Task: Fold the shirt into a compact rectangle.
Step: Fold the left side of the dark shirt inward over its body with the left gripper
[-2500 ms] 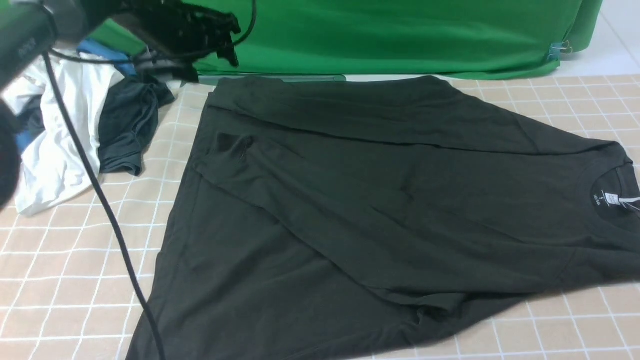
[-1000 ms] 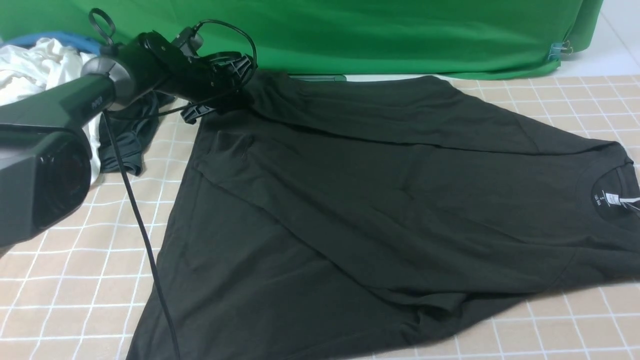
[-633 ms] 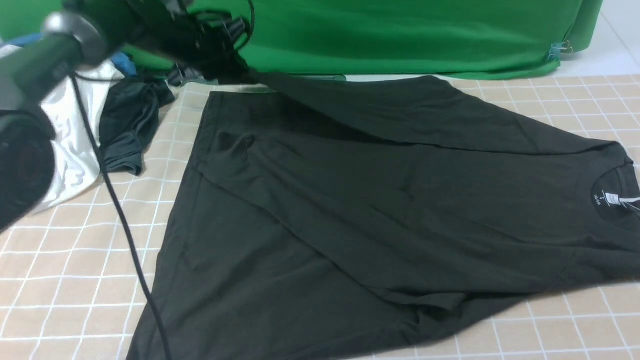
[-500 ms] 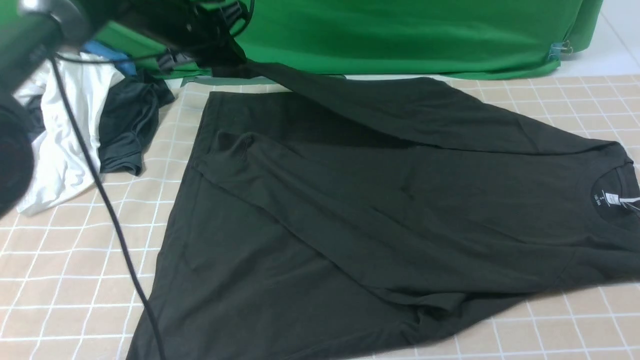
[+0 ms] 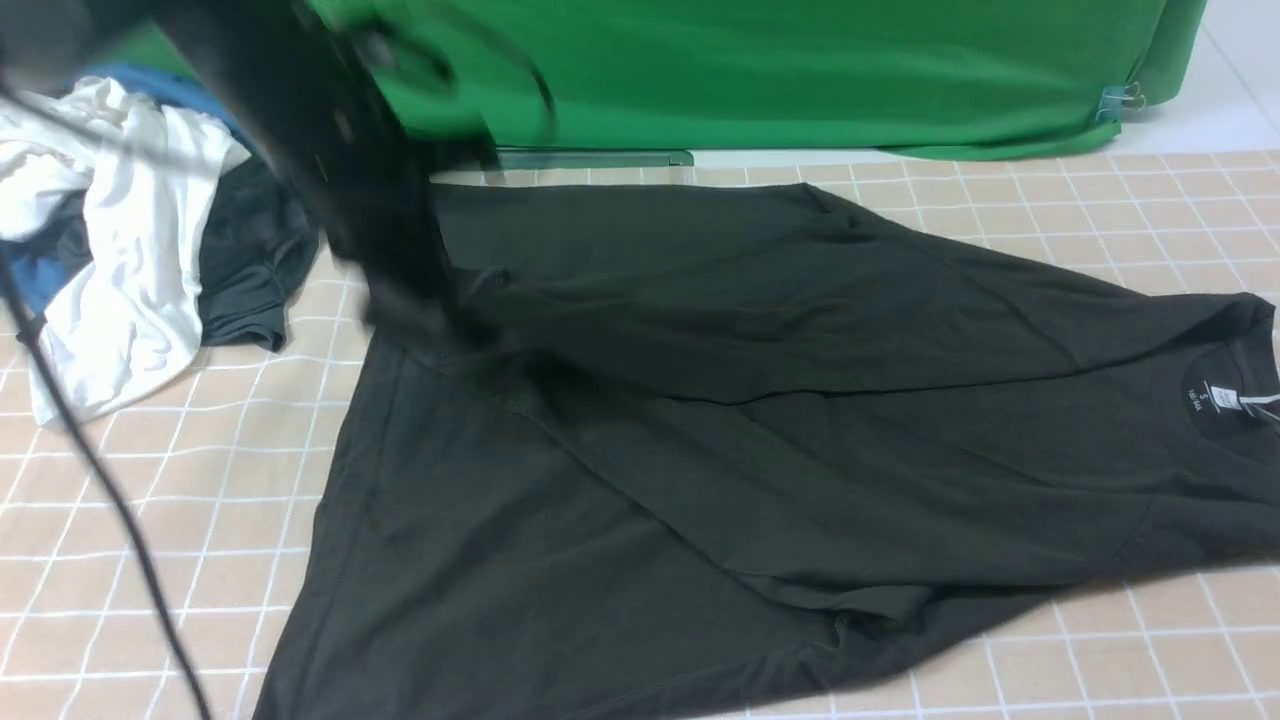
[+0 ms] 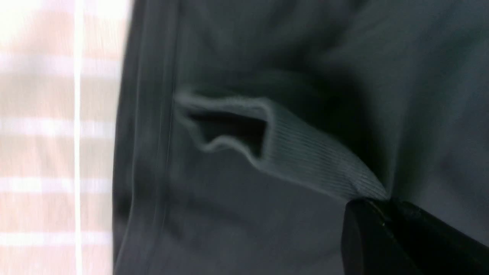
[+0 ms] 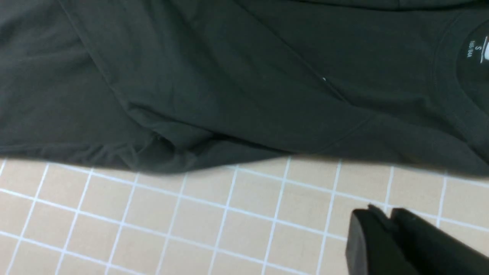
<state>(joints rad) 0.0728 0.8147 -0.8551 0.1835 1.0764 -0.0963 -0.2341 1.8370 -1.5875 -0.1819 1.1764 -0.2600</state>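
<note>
Left pincer closed on the shirt's edge, right pincer empty over the surface.

The left pincer (image 6: 383,205) is closed on a ribbed edge (image 6: 301,152) of the black shirt (image 5: 760,420); only its tips show in the left wrist view, and which part of the shirt this edge belongs to I cannot tell. In the front view the left arm (image 5: 350,170) is a dark blur over the shirt's far left corner, and it hides the grip. The right pincer (image 7: 387,214) has its fingers together with nothing between them, above the checked surface (image 7: 267,221). The shirt lies spread across the surface, its near edge cut off, and its neck label (image 5: 1215,397) is at the right, too small to read. A white garment (image 5: 130,250) and a dark garment (image 5: 245,270) are heaped at the far left.
</note>
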